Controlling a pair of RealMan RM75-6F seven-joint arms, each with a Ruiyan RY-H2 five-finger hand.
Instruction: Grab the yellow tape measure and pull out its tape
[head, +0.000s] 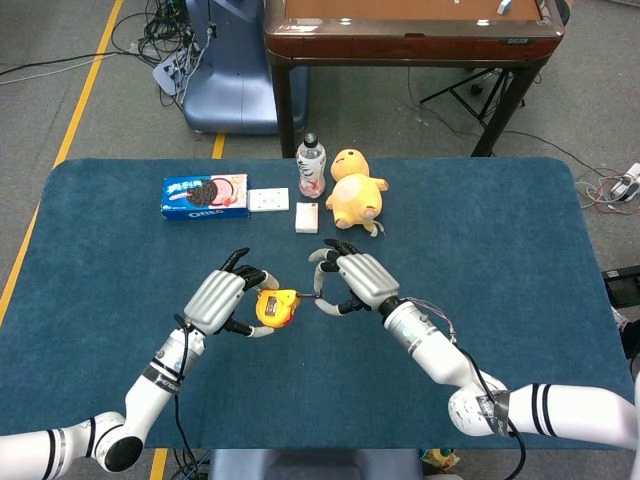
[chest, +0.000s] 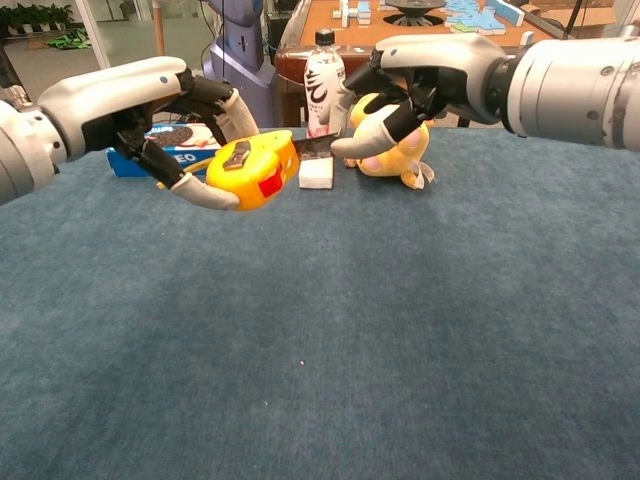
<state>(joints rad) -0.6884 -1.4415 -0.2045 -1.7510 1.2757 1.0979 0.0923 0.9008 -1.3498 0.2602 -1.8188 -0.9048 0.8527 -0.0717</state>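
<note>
The yellow tape measure (head: 272, 307) with a red button is held above the blue table (head: 520, 230) in my left hand (head: 225, 300), fingers curled round its case. In the chest view the tape measure (chest: 250, 170) sits in the left hand (chest: 165, 110) at upper left. My right hand (head: 355, 281) is just to its right, thumb and a finger pinching the end of the tape (head: 305, 297). A short dark strip of tape (chest: 315, 149) spans the small gap between the case and the right hand (chest: 410, 85).
At the back of the table are an Oreo box (head: 204, 196), a white flat box (head: 268, 200), a small white block (head: 307, 216), a drink bottle (head: 311, 165) and a yellow plush toy (head: 356, 192). A brown table (head: 410, 30) stands beyond.
</note>
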